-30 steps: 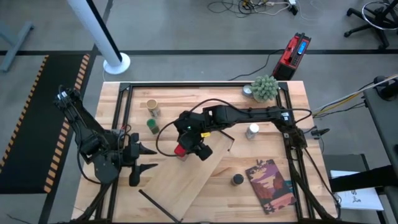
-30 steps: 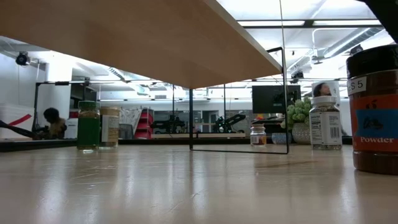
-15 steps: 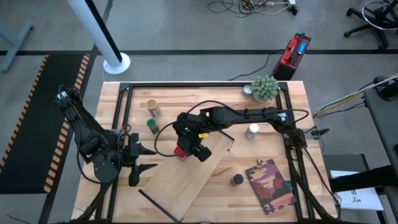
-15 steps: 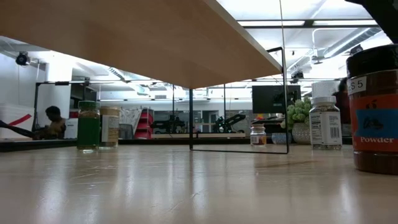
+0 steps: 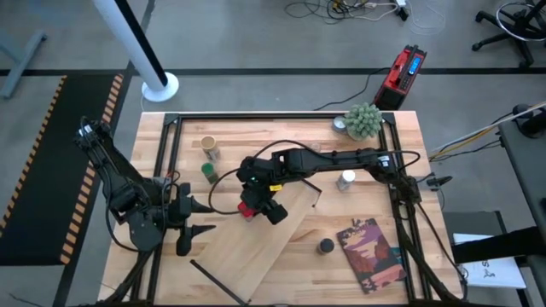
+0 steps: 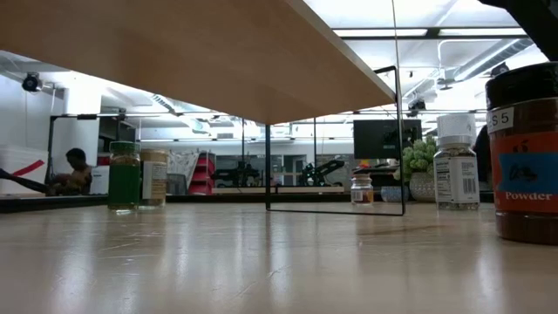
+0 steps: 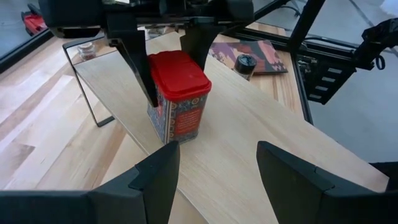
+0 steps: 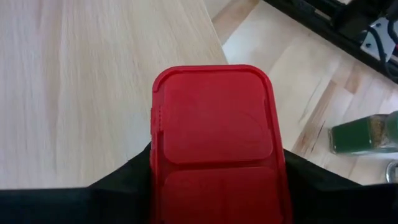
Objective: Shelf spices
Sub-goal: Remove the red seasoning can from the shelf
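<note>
Overhead, right end effector point(image 7: 165, 53) reaches down — fingers clamping red jar point(image 7: 179, 93).

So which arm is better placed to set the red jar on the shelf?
The right arm: its tool already straddles the red jar standing on the shelf. The left tool waits beside the shelf, gripping nothing.

I see a fuzzy green potted plant point(image 5: 363, 119) at the table's far right corner, a reddish-brown book point(image 5: 370, 253) lying flat near its right edge, and a red device point(image 5: 402, 76) on the floor beyond.
</note>
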Available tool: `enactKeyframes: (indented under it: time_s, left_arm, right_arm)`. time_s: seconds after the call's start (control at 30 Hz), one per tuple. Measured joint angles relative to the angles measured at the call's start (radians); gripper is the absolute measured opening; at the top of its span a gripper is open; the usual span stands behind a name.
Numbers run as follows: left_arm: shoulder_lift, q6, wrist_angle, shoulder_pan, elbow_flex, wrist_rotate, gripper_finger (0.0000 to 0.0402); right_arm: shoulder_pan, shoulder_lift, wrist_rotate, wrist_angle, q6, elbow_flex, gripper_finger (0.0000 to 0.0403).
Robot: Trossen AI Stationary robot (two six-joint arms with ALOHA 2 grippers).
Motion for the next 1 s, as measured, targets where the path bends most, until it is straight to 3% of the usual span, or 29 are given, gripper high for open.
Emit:
enactKeyframes:
  time_s: [0.6,0.83,1.0]
  left_arm:
    - [0.006,-0.012,0.003,0.0,0.0,-0.002,0.0204]
    - [0.035,0.004,0.006,0.0,-0.001,-0.004,0.0204]
    - [0.062,0.012,0.023,-0.002,-0.001,-0.062,0.0204]
  right_arm:
    - [0.022,-0.169,0.0,-0.36,0.214,-0.004,0.019]
    - [0.071,-0.274,0.011,-0.386,0.307,-0.038,0.0189]
    - [0.11,-0.379,0.091,-0.335,0.376,-0.163,0.0189]
